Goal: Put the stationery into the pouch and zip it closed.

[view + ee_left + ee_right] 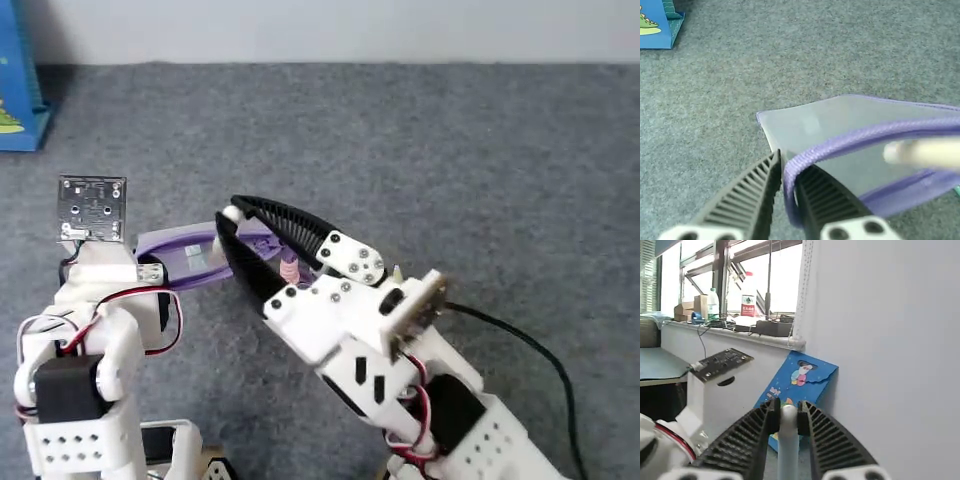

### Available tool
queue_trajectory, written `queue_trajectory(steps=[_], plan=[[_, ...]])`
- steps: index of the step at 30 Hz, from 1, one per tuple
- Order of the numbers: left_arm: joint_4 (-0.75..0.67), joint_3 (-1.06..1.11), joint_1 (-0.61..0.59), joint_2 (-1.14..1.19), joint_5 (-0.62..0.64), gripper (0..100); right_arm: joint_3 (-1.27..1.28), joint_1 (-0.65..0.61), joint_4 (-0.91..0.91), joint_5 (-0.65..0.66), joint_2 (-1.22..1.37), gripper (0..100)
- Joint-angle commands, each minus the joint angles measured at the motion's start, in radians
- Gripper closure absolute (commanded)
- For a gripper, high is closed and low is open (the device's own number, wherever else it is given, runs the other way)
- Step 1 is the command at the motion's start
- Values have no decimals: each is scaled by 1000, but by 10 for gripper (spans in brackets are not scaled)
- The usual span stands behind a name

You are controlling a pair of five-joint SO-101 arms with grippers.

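Left wrist view: left gripper (787, 169) pinches rim of the pouch (830, 125).

Made out no legible words or numbers. Noted a red label (748, 305) on a bottle (747, 290) standing on the windowsill (765, 338), print too small to read. Saw cartoon figures, no letters, on the blue card (799, 390) below the windowsill.

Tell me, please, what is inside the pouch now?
The tip of a white pen, held by the right gripper, lies in the open mouth of the pouch, whose purple rim the left gripper pinches. Anything deeper cannot be seen: the right arm covers part of the pouch from above.
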Motion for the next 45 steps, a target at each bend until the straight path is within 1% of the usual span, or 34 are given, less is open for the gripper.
queue_trajectory(steps=[1, 3, 4, 7, 9, 15, 21, 24, 27, 31, 34, 36, 38, 40, 45], plan=[[-11, -5, 8, 11, 8, 987, 29, 24, -33, 25, 4, 987], [-11, -5, 8, 11, 8, 987, 31, 22, 25, 23, 4, 972], [-11, -5, 8, 11, 8, 987, 28, 21, 62, 21, 4, 947], [-11, -5, 8, 11, 8, 987, 8, 21, 147, 18, 2, 823], [-11, -5, 8, 11, 8, 987, -5, 21, 176, 18, 2, 781], [-11, -5, 5, 11, 8, 987, -48, 19, 263, 18, -25, 841], [-11, -5, 3, 11, 8, 987, -48, 28, 395, 18, -157, 880], [-11, -5, 3, 9, 8, 987, -48, 91, 495, 20, -217, 930], [-11, -5, 3, 9, 8, 987, -48, 206, 595, 11, -240, 962], [-11, -5, 3, 6, 8, 987, -46, 357, 765, -75, -209, 926], [-11, -5, 3, 6, 8, 987, -46, 426, 905, -133, -148, 889], [-9, -5, 3, 6, 8, 987, -43, 461, 970, -163, -101, 884], [-9, -5, 3, 6, 8, 987, -38, 504, 1000, -166, -47, 884], [-9, -5, 3, 6, 8, 987, -23, 539, 989, -163, 10, 882], [-8, -5, 2, 6, 8, 987, 23, 559, 895, -161, 194, 880]])
